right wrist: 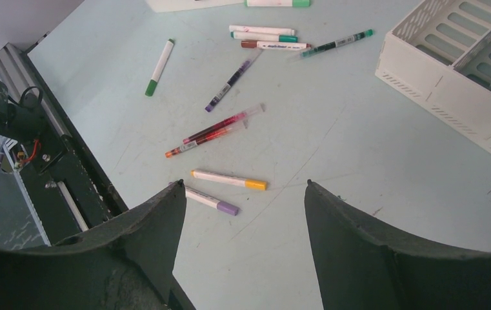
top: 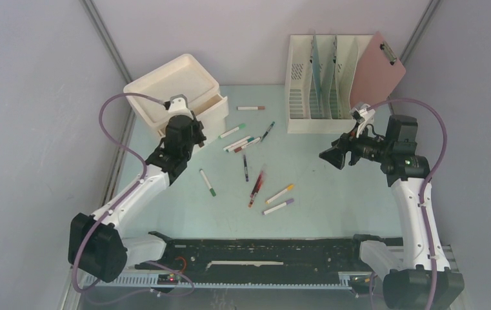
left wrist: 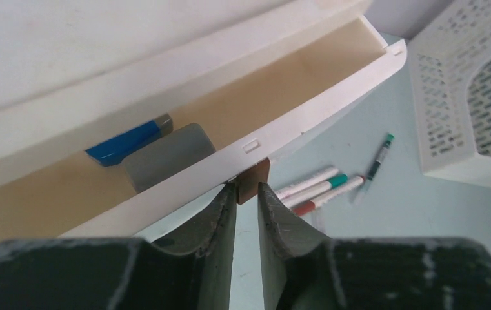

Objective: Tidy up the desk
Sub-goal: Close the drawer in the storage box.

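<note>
The pale mint-green worktop (top: 333,187) fills the floor of the grey-walled booth, with a black slotted rail (top: 255,252) along its near edge between the two arm bases. At its back right stands a cream slotted file rack (top: 307,97) with a pink clipboard (top: 378,71) leaning beside it. At the back left sits a cream drawer unit (top: 178,84), its drawer (left wrist: 307,123) pulled out. Inside lie a grey block (left wrist: 168,155) and a blue-and-grey item (left wrist: 130,142).

The right gripper (right wrist: 244,187) hangs over the worktop with its fingers wide apart and nothing between them. The left gripper (left wrist: 247,194) is at the drawer's front edge, fingers nearly together and pinching a small brown piece (left wrist: 253,181).

Loose markers (top: 249,168) lie scattered mid-worktop, among them an orange-capped one (right wrist: 230,179) just beside a purple-capped one (right wrist: 210,200).
</note>
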